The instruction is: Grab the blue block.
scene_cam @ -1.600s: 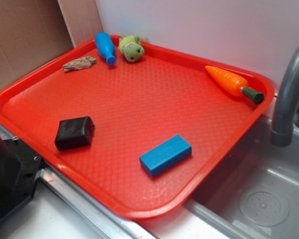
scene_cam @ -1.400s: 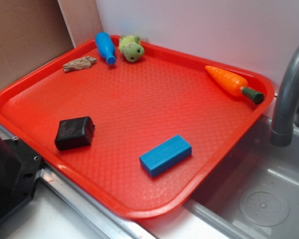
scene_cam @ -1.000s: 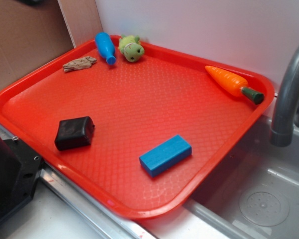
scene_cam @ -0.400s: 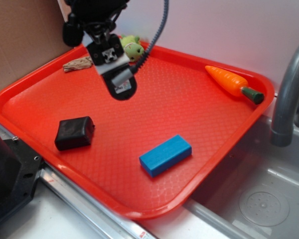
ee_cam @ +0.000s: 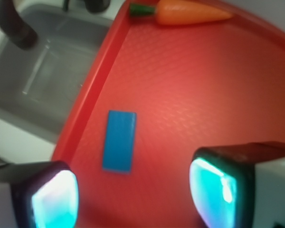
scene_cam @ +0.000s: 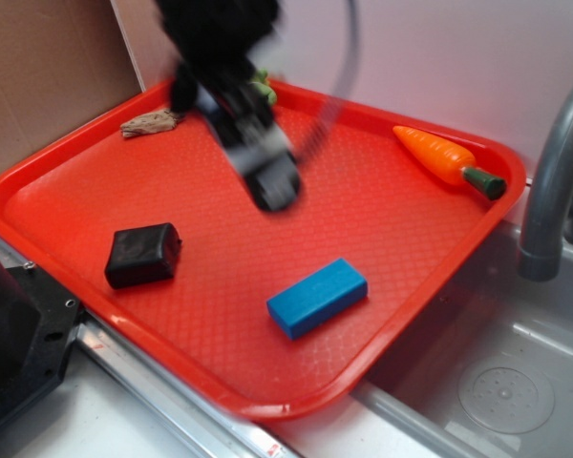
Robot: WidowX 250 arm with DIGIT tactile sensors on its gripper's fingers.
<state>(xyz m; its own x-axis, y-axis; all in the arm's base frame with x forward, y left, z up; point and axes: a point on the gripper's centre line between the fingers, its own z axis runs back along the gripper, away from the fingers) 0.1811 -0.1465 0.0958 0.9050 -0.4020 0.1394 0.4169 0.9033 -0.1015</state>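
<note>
Red tray (scene_cam: 67,181) holds blue block (scene_cam: 317,298) near its sink-side edge, carrot (scene_cam: 447,159) at far corner. Gripper (ee_cam: 133,194) above tray, jaws wide apart, empty.

Bright blue block (scene_cam: 317,297) flat near tray's (scene_cam: 57,157) front rim.

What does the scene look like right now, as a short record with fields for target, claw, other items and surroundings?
target: blue block, lying flat near the tray's front edge, untouched
claw: claw open, empty, above the tray, blurred in the exterior view
holder: red tray
other items: black block, toy carrot, small brown piece of wood
surroundings: sink and faucet beside the tray
</note>
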